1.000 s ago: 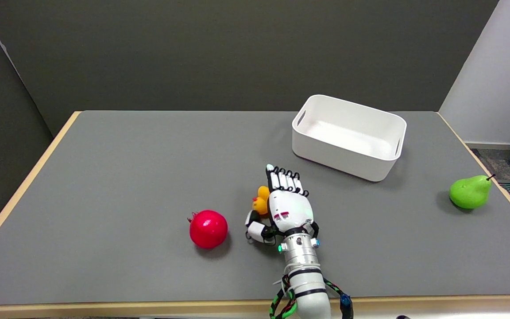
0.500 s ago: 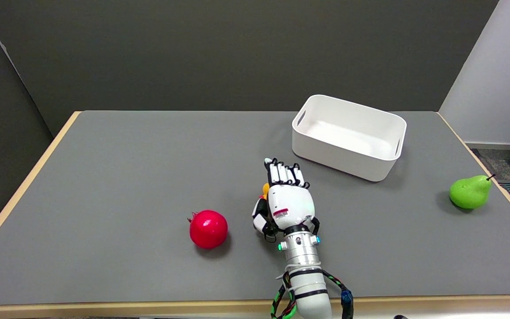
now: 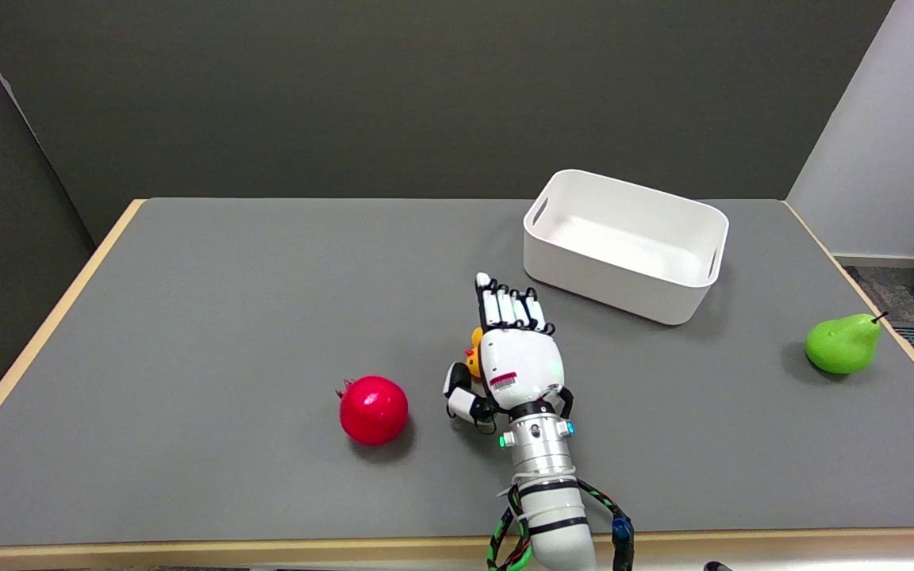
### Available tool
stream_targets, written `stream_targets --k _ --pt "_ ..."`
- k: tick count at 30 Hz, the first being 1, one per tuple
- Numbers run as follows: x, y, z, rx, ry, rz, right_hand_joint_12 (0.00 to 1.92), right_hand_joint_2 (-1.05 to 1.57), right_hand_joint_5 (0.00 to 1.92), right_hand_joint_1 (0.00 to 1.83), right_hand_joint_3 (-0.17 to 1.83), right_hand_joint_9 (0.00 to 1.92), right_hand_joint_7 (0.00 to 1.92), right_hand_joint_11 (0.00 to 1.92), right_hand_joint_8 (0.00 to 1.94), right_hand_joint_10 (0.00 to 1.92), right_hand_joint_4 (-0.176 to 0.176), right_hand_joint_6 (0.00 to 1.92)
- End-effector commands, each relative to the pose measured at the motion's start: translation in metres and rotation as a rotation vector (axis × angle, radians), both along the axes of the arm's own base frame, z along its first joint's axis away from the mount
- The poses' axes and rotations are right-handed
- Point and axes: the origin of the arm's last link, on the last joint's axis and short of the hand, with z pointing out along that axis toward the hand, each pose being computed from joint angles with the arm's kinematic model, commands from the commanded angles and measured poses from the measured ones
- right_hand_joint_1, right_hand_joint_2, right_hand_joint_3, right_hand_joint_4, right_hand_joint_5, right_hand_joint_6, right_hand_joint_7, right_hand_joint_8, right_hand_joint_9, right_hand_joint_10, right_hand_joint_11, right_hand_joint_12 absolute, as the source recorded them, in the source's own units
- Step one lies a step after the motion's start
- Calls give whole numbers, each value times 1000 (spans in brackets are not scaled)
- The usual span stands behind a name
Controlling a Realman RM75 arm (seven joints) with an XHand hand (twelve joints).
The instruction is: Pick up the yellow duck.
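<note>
Only a small yellow-and-orange sliver of the yellow duck (image 3: pixel 474 354) shows on the grey table (image 3: pixel 227 317), just left of centre-right; the rest lies under my right hand. My right hand (image 3: pixel 514 357) sits palm down over the duck. Its fingers (image 3: pixel 508 305) stretch forward, away from me. The thumb (image 3: pixel 460 396) sticks out to the lower left, a little below the duck, with a gap between them. Nothing shows the hand closed around the duck.
A red pomegranate (image 3: pixel 373 409) lies close to the left of the thumb. A white empty bin (image 3: pixel 625 244) stands just beyond the fingertips, to the right. A green pear (image 3: pixel 842 343) rests near the table's right edge.
The hand rose slightly and stayed over the duck, hiding most of it. The thumb swung in toward the duck half a second ago and now sits out again.
</note>
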Motion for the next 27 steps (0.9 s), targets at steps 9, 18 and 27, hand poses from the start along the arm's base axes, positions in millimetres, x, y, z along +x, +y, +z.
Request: stream_targets --k 9,18,27 --pt "-8 2 2 -2 -29 -27 611 749 -1 918 875 140 45 -1 1010 897 -176 89" --pt "-8 1 3 -7 -31 -30 579 737 12 961 980 173 131 -1 800 859 -176 194" --pt "-11 1 7 -19 -46 -43 581 738 22 970 987 179 151 -1 784 864 -176 218"
